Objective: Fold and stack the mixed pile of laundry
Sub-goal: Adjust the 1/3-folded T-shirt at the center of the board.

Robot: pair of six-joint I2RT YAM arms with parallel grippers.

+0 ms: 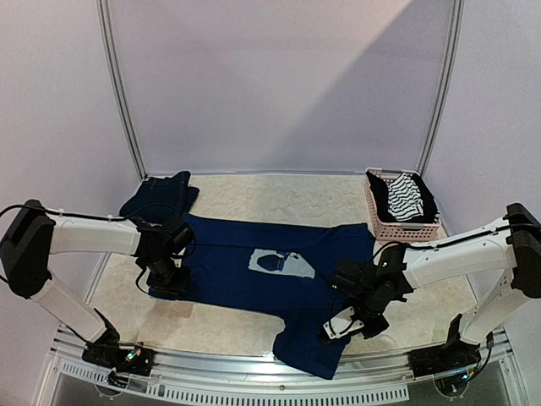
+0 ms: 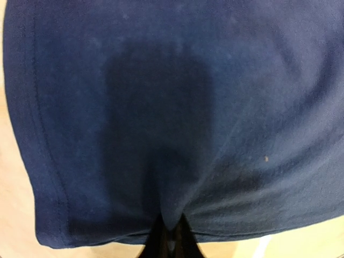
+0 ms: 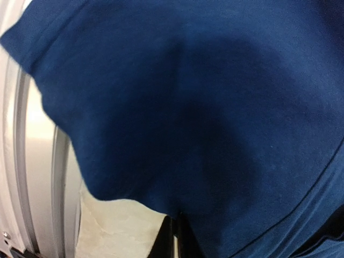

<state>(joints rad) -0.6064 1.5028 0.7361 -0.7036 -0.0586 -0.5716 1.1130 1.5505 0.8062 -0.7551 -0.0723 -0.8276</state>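
No readable text, pale print (image 1: 283, 263) on navy T-shirt (image 1: 224, 266) without legible lettering

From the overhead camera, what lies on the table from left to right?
Dark navy denim piece → large navy T-shirt with pale square print → small pink perforated plastic basket holding a black-and-white striped piece.

Close view of a navy T-shirt (image 2: 226, 80) filling nearly the whole frame. Its stitched hem (image 2: 45, 177) runs down the left side. At bottom centre the two dark fingers (image 2: 157, 244) of the left claw (image 2: 171, 231) are pinched together on the bottom edge — the cloth puckers into folds there. A broad dark shadow lies across the middle. Pale table (image 2: 12, 215) shows at the far left and in the bottom corners.
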